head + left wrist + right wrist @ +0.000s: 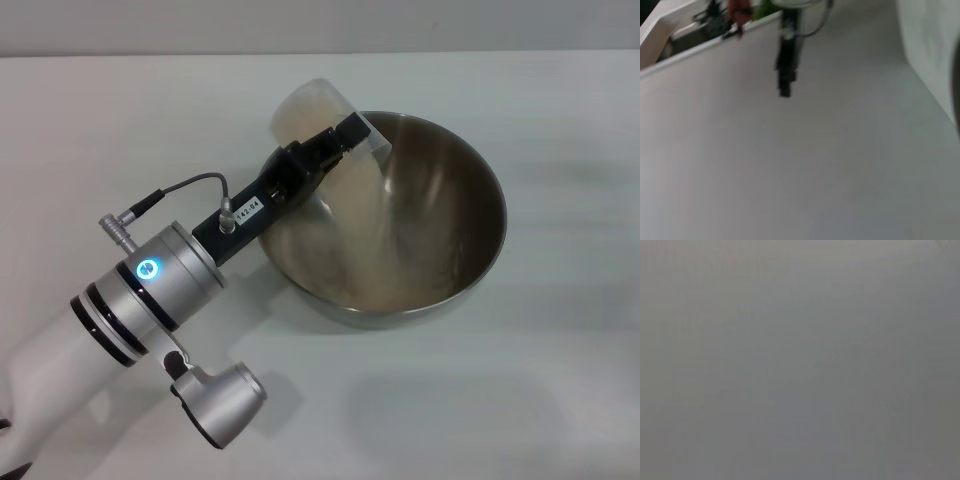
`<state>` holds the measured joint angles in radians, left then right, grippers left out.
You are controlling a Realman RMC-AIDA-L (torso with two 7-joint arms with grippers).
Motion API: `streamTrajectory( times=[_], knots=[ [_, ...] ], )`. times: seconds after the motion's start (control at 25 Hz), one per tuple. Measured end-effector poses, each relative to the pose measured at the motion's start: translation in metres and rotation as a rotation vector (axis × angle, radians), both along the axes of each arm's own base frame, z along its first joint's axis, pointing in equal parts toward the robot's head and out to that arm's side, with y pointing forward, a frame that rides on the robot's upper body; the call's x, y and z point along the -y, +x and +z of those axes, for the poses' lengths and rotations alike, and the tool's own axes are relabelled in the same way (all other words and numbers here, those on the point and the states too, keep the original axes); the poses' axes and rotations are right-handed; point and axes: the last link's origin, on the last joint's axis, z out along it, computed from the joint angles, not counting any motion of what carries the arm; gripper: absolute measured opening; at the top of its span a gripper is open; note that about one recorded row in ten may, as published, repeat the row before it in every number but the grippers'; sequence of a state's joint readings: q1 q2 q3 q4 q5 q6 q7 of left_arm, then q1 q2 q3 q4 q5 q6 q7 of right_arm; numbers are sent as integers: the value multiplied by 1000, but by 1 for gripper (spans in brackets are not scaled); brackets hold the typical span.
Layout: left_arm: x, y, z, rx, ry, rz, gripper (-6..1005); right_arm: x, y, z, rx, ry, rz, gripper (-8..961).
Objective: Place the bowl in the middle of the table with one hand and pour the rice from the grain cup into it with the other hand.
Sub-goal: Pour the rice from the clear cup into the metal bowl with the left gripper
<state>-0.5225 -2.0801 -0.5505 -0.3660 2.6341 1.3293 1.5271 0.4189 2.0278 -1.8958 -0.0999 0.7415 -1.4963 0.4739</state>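
Note:
The steel bowl [450, 190] stands on the white table [120, 130], a little right of the middle. My left gripper [343, 137] is shut on the clear grain cup [318, 112] and holds it tilted over the bowl's far-left rim. Beige rice [300, 108] still fills part of the cup. A pale blurred streak runs from the cup down into the bowl. A dark narrow gripper [784, 75], apparently my right one, shows far off in the left wrist view, away from the bowl.
The far table edge [320, 54] runs behind the bowl. Clutter [735, 12] lies beyond the table edge in the left wrist view. The right wrist view shows only plain grey.

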Motion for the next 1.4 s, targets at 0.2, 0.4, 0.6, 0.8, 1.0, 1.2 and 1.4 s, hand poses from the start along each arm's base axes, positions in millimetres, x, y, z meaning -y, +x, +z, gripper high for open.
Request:
streamTrajectory(
  times=[0.2,0.4,0.6,0.8,1.0,1.2,1.4],
  knots=[
    [0,0,-5,-183,166,-110,29,1,-1,1,2,5,7,542],
    [0,0,-6,-242,231,-149,29,1,-1,1,3,5,7,542],
    [1,0,-7,-272,257,-169,29,0,-1,1,3,5,8,542],
    [2,-1,-7,-278,261,-172,29,0,-1,1,3,5,8,542],
    [5,-1,-9,-294,267,-184,29,0,-2,1,3,5,9,543],
    [6,-4,-13,-401,353,-247,29,0,-2,1,3,5,10,543],
    [8,-2,-12,-412,389,-271,30,0,-2,1,3,5,10,543]
  ],
)
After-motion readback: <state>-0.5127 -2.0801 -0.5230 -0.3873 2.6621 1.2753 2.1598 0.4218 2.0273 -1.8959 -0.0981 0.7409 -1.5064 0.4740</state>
